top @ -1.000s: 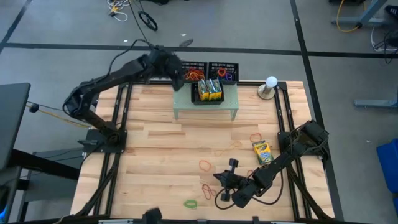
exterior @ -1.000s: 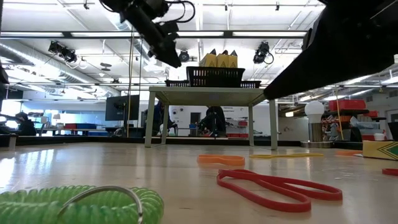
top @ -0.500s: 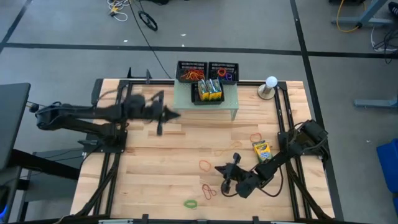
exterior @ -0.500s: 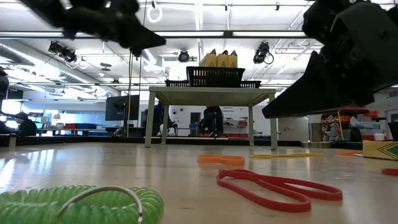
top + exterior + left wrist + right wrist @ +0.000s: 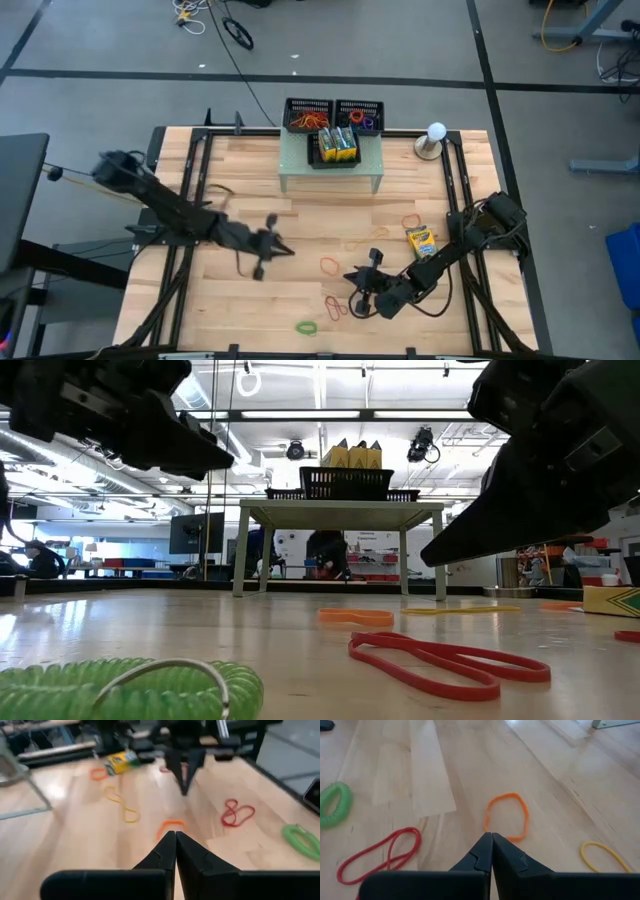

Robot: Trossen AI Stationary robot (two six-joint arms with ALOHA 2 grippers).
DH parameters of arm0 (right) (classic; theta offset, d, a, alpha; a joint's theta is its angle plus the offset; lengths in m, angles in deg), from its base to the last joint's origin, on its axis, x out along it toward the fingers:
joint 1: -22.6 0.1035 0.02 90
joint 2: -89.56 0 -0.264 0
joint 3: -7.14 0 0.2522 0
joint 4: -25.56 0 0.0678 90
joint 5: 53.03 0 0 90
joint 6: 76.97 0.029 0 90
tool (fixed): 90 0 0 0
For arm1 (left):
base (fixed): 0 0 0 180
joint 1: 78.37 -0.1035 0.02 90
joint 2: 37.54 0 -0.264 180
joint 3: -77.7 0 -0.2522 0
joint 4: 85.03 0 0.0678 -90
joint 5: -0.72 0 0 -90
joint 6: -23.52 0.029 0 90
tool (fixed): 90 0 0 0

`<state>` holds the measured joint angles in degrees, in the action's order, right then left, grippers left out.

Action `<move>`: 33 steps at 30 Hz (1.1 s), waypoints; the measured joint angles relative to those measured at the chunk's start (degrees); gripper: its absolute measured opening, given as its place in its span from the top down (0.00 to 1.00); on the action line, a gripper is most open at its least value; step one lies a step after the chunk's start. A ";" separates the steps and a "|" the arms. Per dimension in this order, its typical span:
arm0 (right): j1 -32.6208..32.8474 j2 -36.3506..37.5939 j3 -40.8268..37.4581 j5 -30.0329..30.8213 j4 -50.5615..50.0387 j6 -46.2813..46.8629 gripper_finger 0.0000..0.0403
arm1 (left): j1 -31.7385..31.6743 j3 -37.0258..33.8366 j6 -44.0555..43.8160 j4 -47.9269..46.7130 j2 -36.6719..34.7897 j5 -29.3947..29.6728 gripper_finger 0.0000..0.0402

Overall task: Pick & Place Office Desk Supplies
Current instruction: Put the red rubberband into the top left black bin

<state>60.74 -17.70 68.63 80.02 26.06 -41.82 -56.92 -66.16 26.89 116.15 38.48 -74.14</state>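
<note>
The left gripper hangs low over the middle of the wooden table, its two fingers pressed together with nothing between them. A second ago it stood up at the back trays with its fingers apart; half a second ago it was over the table's left side, and now it has swung forward and toward the centre. In its wrist view the closed fingers point at an orange rubber band.

The right gripper sits near the front of the table, fingers shut and empty. It has shifted only slightly over the last second. Its wrist view shows the same orange rubber band just ahead of its fingertips. The two grippers face each other across this band.

Nearby lie a red rubber band, a green coiled band at the front edge, and a yellow rubber band.

One crayon box lies flat on the table to the right. Three more crayon boxes stand in a black tray on the pale green riser at the back. Behind it, two black trays hold more rubber bands.
</note>
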 joint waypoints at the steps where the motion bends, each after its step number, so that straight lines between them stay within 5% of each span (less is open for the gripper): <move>1: 0.19 0.00 0.00 0.01 0.02 0.00 0.97 | 1.17 1.71 -0.37 0.01 3.06 1.39 0.94; 5: 1.08 0.00 0.00 0.87 0.04 0.55 0.97 | 3.05 9.21 -2.97 -0.18 15.66 3.11 0.87; 11: 2.08 0.00 -0.11 1.34 -0.03 1.47 0.97 | 2.60 20.30 -5.47 -0.22 30.26 -5.87 0.68; 20: 2.54 0.00 -0.11 1.77 -0.12 1.53 0.97 | 2.60 32.47 -5.11 -5.41 42.17 -10.94 0.52; 26: 2.50 0.00 -0.11 1.84 -0.20 1.53 0.97 | 3.09 37.19 -6.16 -11.45 44.36 -9.41 0.60; 33: 2.50 0.00 -0.13 2.23 -0.35 1.55 0.97 | 4.16 39.51 -6.56 -14.90 44.62 -9.23 0.88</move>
<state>63.24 -17.70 68.50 82.25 25.71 -40.26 -52.76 -26.65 20.33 101.26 83.10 -83.38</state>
